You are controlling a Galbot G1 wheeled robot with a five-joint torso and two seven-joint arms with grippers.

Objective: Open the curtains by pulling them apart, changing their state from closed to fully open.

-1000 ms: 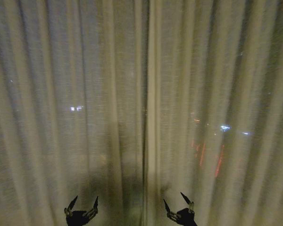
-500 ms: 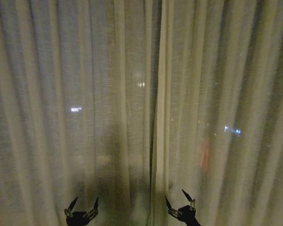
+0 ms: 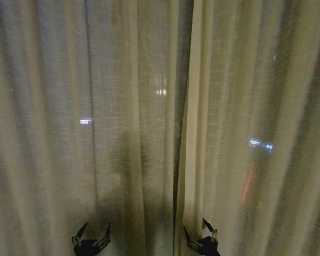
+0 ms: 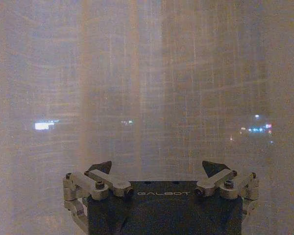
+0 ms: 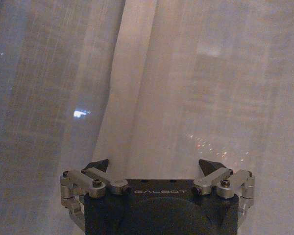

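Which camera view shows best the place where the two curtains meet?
The head view: the meeting line runs from top to bottom. The right wrist view shows one curtain edge near the open right claw. The left wrist view shows plain fabric.

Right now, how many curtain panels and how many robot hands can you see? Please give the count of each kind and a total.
Curtain panels: 2, the left curtain and the right curtain, meeting at the middle seam.
Robot hands: 2, the left hand and the right hand, both open and low in front of the fabric.
Total: 4
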